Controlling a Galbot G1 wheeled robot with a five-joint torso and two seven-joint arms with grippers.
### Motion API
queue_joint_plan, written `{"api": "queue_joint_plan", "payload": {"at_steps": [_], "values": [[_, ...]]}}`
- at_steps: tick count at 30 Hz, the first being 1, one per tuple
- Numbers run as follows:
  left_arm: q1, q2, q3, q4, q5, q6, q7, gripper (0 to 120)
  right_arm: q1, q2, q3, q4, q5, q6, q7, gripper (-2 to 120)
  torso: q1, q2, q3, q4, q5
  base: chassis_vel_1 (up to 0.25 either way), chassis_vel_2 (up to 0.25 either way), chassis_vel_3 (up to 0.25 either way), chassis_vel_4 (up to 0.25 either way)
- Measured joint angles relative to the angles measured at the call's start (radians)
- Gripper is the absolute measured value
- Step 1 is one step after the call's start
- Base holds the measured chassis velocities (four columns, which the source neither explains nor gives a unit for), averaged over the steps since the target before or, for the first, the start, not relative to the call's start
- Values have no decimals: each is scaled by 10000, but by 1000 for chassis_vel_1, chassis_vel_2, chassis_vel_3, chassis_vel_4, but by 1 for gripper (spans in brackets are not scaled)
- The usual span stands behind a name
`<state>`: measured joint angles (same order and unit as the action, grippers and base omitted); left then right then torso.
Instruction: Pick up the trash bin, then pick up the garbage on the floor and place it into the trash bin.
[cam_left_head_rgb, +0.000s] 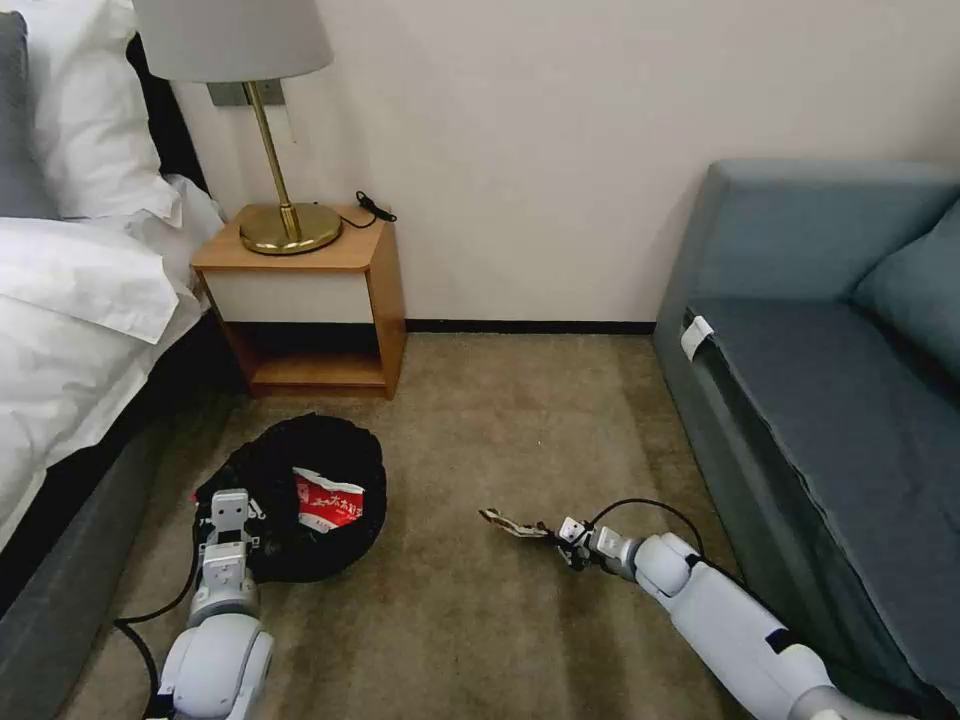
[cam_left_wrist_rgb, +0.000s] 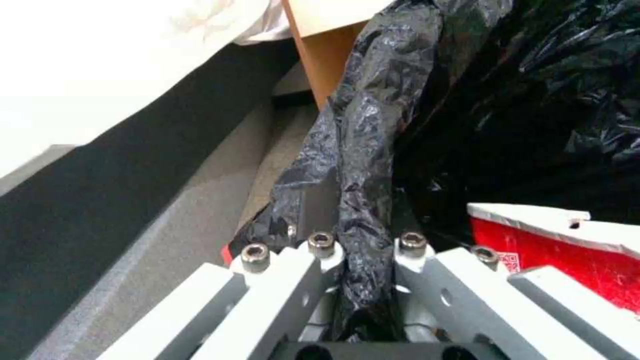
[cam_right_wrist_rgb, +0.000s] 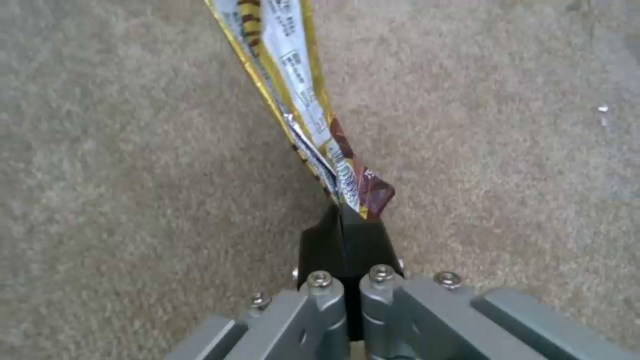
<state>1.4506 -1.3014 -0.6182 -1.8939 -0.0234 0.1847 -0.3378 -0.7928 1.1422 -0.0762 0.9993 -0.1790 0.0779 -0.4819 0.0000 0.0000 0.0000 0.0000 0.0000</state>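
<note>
A: Head view first: we count one small round trash bin lined with crinkly black plastic (cam_left_head_rgb: 300, 500), standing on the beige carpet (cam_left_head_rgb: 480, 620) in front of the wooden nightstand (cam_left_head_rgb: 310, 300) and beside the bed with white linen (cam_left_head_rgb: 80, 290). Inside it we see one crushed red-and-white paper cup (cam_left_head_rgb: 328, 503).

B: And two grippers. Our left gripper (cam_left_head_rgb: 228, 512) is at the bin's near rim. In the left wrist view its jaws are pinched together on a fold of the black bag at the rim (cam_left_wrist_rgb: 353, 150), with the red cup (cam_left_wrist_rgb: 567, 250) just beside them.

A: Our right gripper (cam_left_head_rgb: 562, 532) hangs low over the carpet, between the bin and the grey-blue sofa (cam_left_head_rgb: 830, 400), well apart from the bin.

B: It carries one shiny yellowish snack wrapper (cam_left_head_rgb: 512, 523). The right wrist view shows the jaws clamped tight on the wrapper's brown end (cam_right_wrist_rgb: 363, 192), the rest of the wrapper (cam_right_wrist_rgb: 287, 65) stretching out over the carpet.

A: One brass-based lamp (cam_left_head_rgb: 280, 200) stands on the nightstand.
</note>
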Motion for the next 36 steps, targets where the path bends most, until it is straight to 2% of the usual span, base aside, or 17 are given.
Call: {"api": "queue_joint_plan", "payload": {"at_steps": [10,20,23,24,28,29,32,36], "values": [[61,-19,-8,-2,-18,-9,11,0,-348,-209,425,893,402,-7,-36,0,0,0,0,-1,1,0,0,0,0],[25,-16,101,-108,-50,-49,87,0,65,-297,593,2672,1913,-392,-155,0,0,0,0,0,-1,0,0,0,0],[-33,-63,268,-209,-97,-61,173,0,630,-243,160,3573,2866,-876,-207,0,0,0,0,0,-2,0,0,0,0],[-33,-63,268,-209,-97,-61,173,0,630,-243,160,3573,2866,-876,-207,0,0,0,0,0,-2,0,0,0,0],[-112,-105,399,-315,-97,-85,251,0,1176,-80,-686,4345,4447,-1661,-492,0,0,0,0,0,-2,0,0,0,0],[-112,-105,399,-315,-97,-85,251,0,1176,-80,-686,4345,4447,-1661,-492,0,0,0,0,0,-2,0,0,0,0],[-173,-144,493,-366,-96,-116,326,0,1582,311,-1461,4660,5779,-2086,-598,0,0,0,1,1,-2,0,0,0,0],[-185,-213,604,-393,-75,-164,401,0,1892,837,-2010,4653,6331,-2270,-593,0,0,0,1,2,-2,0,0,0,0]]}}
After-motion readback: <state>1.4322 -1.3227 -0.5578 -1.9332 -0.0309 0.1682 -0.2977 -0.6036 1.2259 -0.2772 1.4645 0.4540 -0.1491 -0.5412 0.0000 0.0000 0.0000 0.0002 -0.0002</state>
